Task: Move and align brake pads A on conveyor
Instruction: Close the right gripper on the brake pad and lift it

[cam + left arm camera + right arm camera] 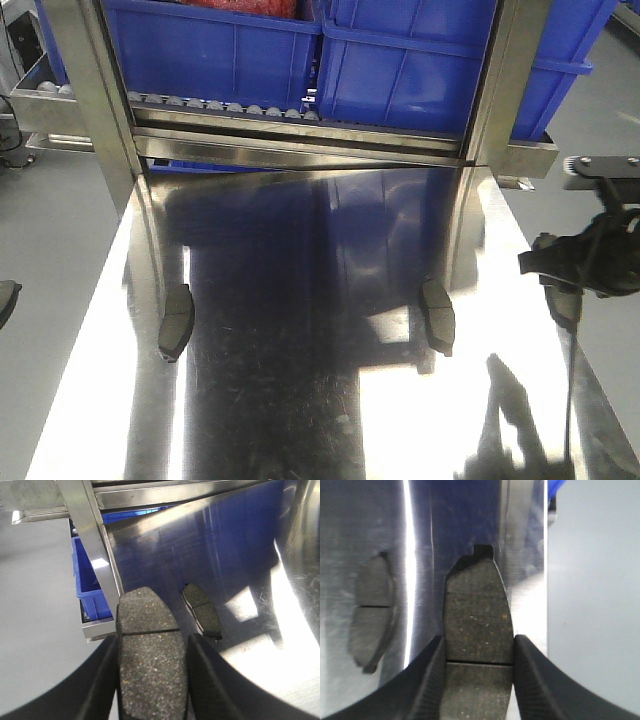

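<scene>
Two dark grey brake pads lie on the shiny steel table (300, 400), one at the left (176, 320) and one at the right (437, 315). My left gripper (152, 645) is shut on a third brake pad (150, 670), held over the table's left edge near the left lying pad (201, 611). My right gripper (478, 645) is shut on a fourth brake pad (477, 610), held above the table's right edge beside the right lying pad (370, 615). The front view shows the right gripper (565, 275) at the table's right side. The charcoal conveyor belt is out of view.
Blue bins (220, 45) (440, 60) sit on a roller rack (230, 105) behind the table. Steel posts (100, 100) (500, 80) stand at the table's back corners. A lower blue bin (87, 580) is under the rack. Grey floor lies on both sides.
</scene>
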Controlling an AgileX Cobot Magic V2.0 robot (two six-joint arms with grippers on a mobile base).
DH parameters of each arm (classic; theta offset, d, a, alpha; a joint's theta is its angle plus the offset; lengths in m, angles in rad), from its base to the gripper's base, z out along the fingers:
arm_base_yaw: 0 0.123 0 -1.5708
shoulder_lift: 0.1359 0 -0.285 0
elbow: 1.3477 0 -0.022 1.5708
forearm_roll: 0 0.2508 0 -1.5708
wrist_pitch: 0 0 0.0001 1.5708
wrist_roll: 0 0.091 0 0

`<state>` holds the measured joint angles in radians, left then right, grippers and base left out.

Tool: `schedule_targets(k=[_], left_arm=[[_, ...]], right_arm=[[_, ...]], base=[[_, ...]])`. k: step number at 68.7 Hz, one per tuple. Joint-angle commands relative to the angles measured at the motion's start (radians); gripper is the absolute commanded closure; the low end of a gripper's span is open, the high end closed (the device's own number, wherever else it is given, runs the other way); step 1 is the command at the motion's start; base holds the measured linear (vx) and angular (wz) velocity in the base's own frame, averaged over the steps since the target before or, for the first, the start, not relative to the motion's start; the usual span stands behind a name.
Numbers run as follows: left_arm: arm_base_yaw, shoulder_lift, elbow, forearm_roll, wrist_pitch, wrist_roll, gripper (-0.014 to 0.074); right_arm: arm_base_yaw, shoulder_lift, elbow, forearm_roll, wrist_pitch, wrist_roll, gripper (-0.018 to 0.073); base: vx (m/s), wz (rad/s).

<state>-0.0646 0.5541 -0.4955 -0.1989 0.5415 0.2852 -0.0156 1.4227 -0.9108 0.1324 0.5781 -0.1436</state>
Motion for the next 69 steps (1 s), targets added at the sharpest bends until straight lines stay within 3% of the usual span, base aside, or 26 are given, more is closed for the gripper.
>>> schedule_targets(k=[1, 46, 69], left_arm=[[-0.005, -0.002, -0.029, -0.018, -0.085, 0.001, 0.0488], [-0.005, -0.002, -0.029, -0.018, -0.085, 0.001, 0.0488], [-0.005, -0.002, -0.029, -0.018, -0.085, 0.001, 0.0488]], right_arm=[[-0.005, -0.155, 0.04, 0.008, -0.109, -0.008, 0.0567], [-0.005, -1.017, 0.502, 0.008, -0.218, -0.023, 0.0567], [-0.005, -1.143, 0.559, 0.008, -0.301, -0.018, 0.0565]], base=[[0.0, 0.0], [0.0, 0.0], [0.0, 0.0]])
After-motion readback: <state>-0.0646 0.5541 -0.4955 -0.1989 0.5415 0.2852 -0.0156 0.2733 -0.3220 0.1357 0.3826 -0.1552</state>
